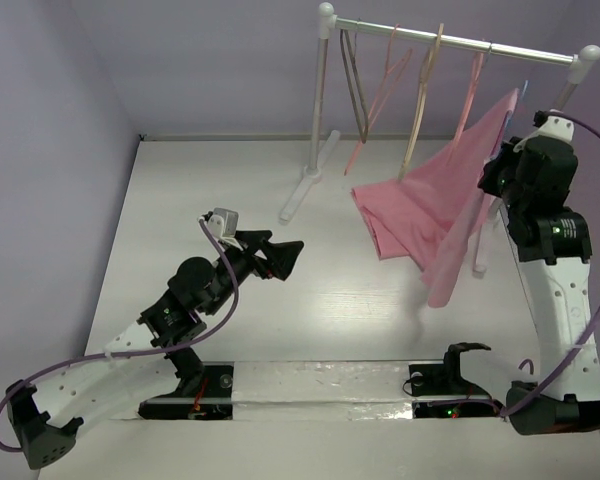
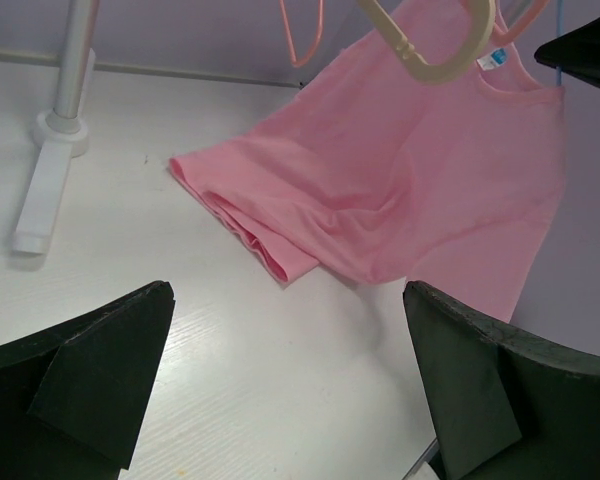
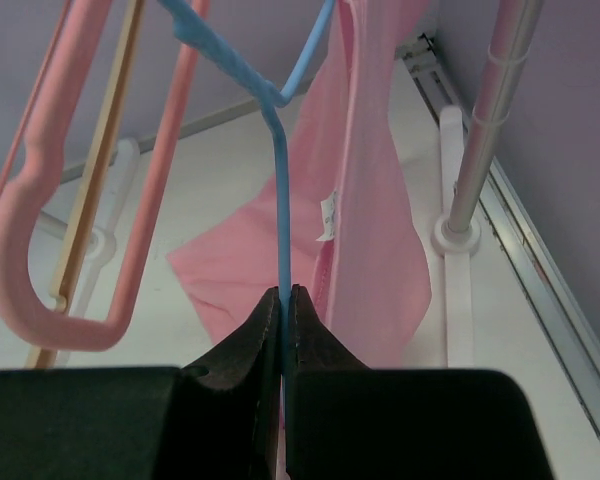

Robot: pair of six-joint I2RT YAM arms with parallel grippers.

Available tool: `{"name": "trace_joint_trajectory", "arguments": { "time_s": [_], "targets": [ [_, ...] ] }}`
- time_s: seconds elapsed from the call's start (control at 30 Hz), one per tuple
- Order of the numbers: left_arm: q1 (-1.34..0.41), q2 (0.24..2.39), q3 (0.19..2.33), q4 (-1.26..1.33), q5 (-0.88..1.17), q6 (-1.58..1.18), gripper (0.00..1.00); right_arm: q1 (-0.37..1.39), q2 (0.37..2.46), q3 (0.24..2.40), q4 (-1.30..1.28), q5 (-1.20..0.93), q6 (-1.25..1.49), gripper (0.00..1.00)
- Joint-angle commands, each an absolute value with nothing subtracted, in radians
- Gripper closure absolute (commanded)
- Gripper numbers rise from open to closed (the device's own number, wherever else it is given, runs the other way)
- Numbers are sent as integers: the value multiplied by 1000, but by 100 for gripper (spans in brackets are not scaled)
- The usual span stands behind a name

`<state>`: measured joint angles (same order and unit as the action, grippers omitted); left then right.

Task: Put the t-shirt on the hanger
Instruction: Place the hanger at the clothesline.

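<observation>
The light-pink t-shirt (image 1: 430, 205) hangs from its upper right end near my right gripper, its lower part lying folded on the table. It also shows in the left wrist view (image 2: 400, 170) and the right wrist view (image 3: 365, 200). My right gripper (image 3: 283, 300) is shut on the thin light-blue wire hanger (image 3: 280, 190), raised by the rack's right end (image 1: 500, 170). The hanger's wire runs up past the shirt's neck edge. My left gripper (image 1: 280, 258) is open and empty, high over the table left of the shirt (image 2: 290, 400).
A white clothes rack (image 1: 450, 42) stands at the back with pink hangers (image 1: 390, 70) and a tan wooden hanger (image 1: 425, 80) on its rail. Its feet (image 1: 305, 185) rest on the table. Pink and tan hangers hang close left of my right gripper (image 3: 90, 200).
</observation>
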<state>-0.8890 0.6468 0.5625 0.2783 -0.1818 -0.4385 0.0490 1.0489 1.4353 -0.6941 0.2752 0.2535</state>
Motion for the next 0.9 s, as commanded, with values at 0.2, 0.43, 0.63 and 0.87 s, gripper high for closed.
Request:
{"name": "trace_joint_trajectory", "arguments": {
  "time_s": [0.2,0.43,0.63,0.87],
  "targets": [
    [-908,627,569,310,-219,-414,1,-103,1112,1589,-571,29,216,100],
    [-917,621,568,308,-227,-411,1,-199,1203,1674,-586,-66,219,100],
    [-917,635,571,311,-224,-411,1,-241,1255,1724,-575,-120,224,100],
    [-917,652,571,314,-224,-408,1,-285,1290,1733,-537,-167,242,100]
  ]
}}
